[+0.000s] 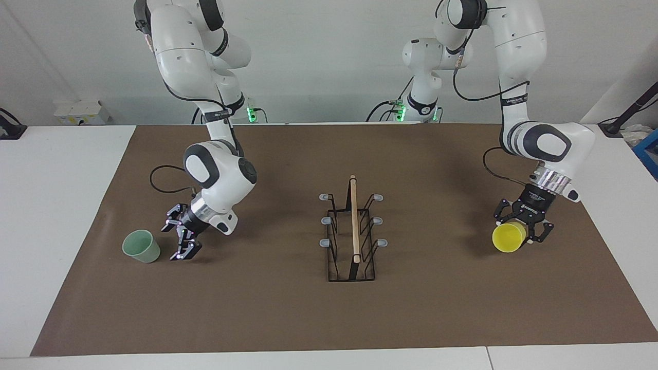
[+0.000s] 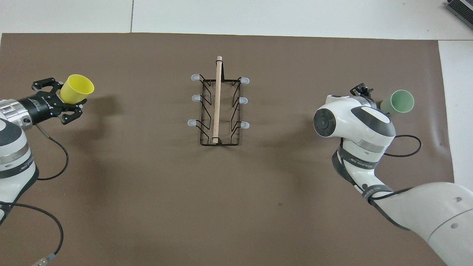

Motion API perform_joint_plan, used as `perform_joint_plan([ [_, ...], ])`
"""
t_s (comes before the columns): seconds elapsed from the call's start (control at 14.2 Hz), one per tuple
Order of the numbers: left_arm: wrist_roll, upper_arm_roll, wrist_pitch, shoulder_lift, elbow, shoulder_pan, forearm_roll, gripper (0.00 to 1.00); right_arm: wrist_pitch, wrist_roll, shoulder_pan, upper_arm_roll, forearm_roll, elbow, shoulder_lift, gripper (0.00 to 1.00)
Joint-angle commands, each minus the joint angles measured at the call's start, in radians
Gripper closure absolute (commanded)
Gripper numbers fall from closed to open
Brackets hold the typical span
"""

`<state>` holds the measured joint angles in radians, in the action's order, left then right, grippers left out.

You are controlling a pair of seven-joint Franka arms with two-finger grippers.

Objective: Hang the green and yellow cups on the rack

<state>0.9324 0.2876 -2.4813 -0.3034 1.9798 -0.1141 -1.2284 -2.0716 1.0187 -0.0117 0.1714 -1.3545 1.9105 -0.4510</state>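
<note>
Facing view: the rack (image 1: 352, 234) stands at frame centre on the brown mat (image 1: 437, 318), all six grey-tipped prongs bare. At lower right of the frame, the left gripper (image 1: 520, 237) is clamped on the yellow cup (image 1: 508, 237), which is tilted with its mouth toward the camera and appears clear of the mat (its shadow falls apart from it). At lower left, the green cup (image 1: 141, 246) stands upright on the mat, untouched. The right gripper (image 1: 184, 247) hangs just beside it on the rack's side, fingers apart, not yet around it.

Overhead view: the rack (image 2: 218, 106) sits at upper centre, again empty. The yellow cup (image 2: 77, 88) is at the left edge of the frame in the left gripper (image 2: 63, 99), well apart from the rack. The green cup (image 2: 398, 102) is at the right; the right arm's wrist hides most of its gripper.

Assessment: one cup is grasped, neither is hung. Remaining: carry the yellow cup to a prong, then grasp and hang the green one.
</note>
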Motion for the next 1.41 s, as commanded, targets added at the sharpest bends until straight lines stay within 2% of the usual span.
perform_joint_plan([
  [0.0, 0.006, -0.031, -0.05, 0.073, 0.004, -0.022, 0.172, 1.0, 0.019, -0.101, -0.019, 0.007, -0.084, 0.022, -0.012, 0.0],
  [0.14, 0.008, -0.067, -0.079, 0.096, 0.002, -0.024, 0.346, 1.0, 0.015, -0.155, -0.04, 0.008, -0.133, 0.042, -0.009, 0.0],
  [0.35, 0.006, -0.094, -0.1, 0.165, 0.013, -0.024, 0.479, 1.0, 0.016, -0.232, -0.062, 0.007, -0.231, 0.076, -0.012, 0.0],
  [0.49, 0.006, -0.131, -0.094, 0.202, 0.017, -0.024, 0.635, 1.0, 0.016, -0.307, -0.086, 0.008, -0.265, 0.097, -0.011, 0.0],
  [0.77, 0.006, -0.243, -0.094, 0.25, 0.019, -0.024, 0.844, 1.0, 0.015, -0.408, -0.12, 0.008, -0.32, 0.13, -0.006, 0.0],
  [0.91, 0.006, -0.313, -0.088, 0.268, 0.024, -0.024, 1.007, 1.0, 0.015, -0.437, -0.123, 0.008, -0.336, 0.136, -0.005, 0.0],
  [1.05, 0.009, -0.373, -0.082, 0.291, 0.051, -0.024, 1.085, 1.0, 0.005, -0.437, -0.134, 0.008, -0.348, 0.136, -0.005, 0.0],
  [1.12, 0.011, -0.405, -0.081, 0.293, 0.056, -0.024, 1.133, 1.0, -0.001, -0.437, -0.139, 0.008, -0.362, 0.136, -0.005, 0.14],
  [1.27, 0.016, -0.47, -0.088, 0.311, 0.094, -0.024, 1.184, 1.0, -0.001, -0.436, -0.139, 0.008, -0.365, 0.136, -0.005, 0.64],
  [1.34, 0.037, -0.497, -0.09, 0.322, 0.109, -0.024, 1.246, 1.0, 0.001, -0.436, -0.139, 0.008, -0.365, 0.136, -0.005, 0.79],
])
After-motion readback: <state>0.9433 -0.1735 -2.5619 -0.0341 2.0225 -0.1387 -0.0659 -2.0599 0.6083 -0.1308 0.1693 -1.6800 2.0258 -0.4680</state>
